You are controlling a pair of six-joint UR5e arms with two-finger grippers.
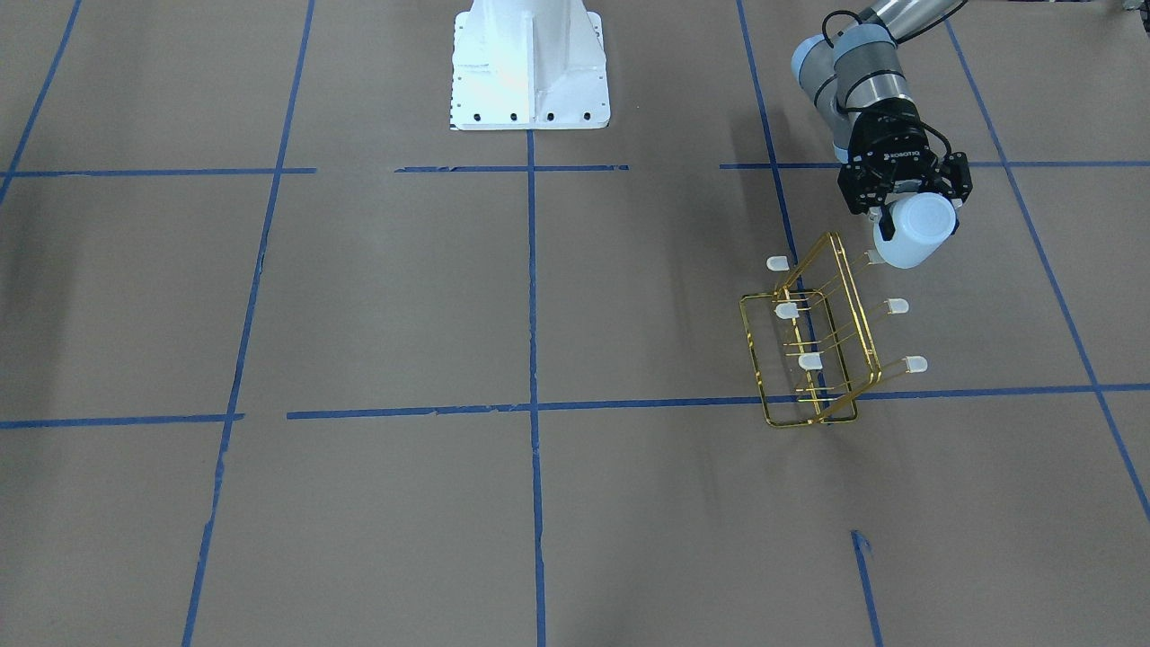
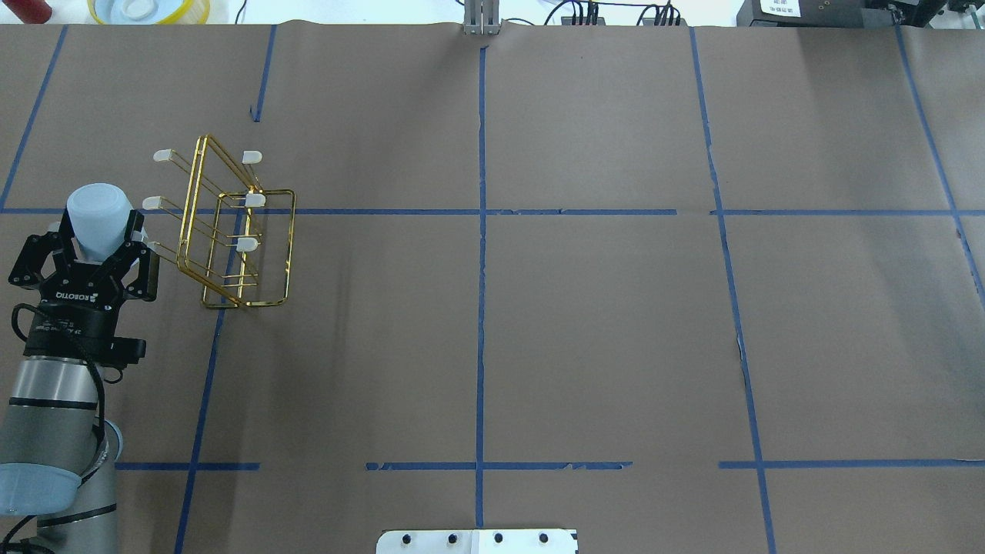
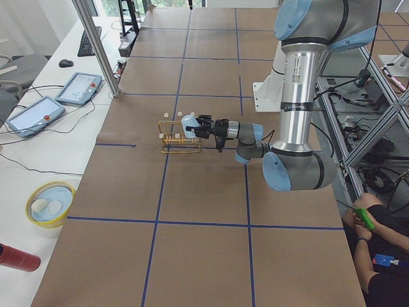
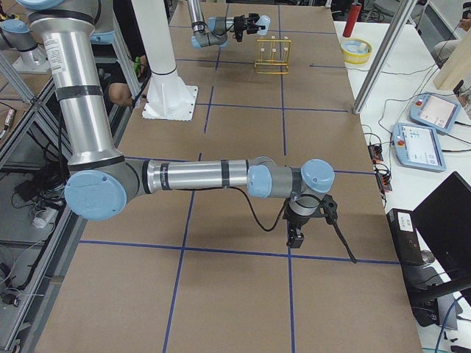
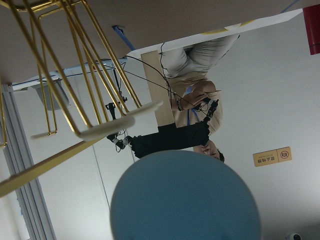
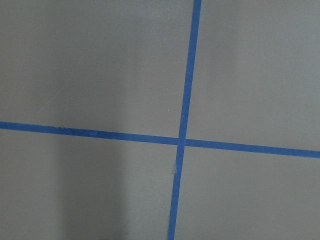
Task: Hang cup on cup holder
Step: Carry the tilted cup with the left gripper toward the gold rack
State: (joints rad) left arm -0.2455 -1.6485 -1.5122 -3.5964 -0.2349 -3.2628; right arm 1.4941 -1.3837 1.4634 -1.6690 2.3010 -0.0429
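Above tabletop (image 2: 600, 323) at robot's left end: left gripper (image 2: 100, 231) reaching forward, fingers (image 2: 131, 250) pinching cup (image 2: 98, 211) by its sides. Cup clear of tabletop, tilted, one end pointing away from wrist.

Just beside cup, slightly farther out: cup holder (image 2: 246, 244), gold wire, standing on tabletop across blue tape line (image 2: 481, 308). Whitish-capped prongs (image 2: 254, 157) stick out both sides. Nearest tips close to cup, contact unclear. Cup not yet on any prong.

Far across, at robot's right end: right gripper (image 4: 296, 237) well above tabletop. Its fingers are spread.

Yellow bowl (image 3: 48, 224) nr red bottle (image 3: 16, 258)
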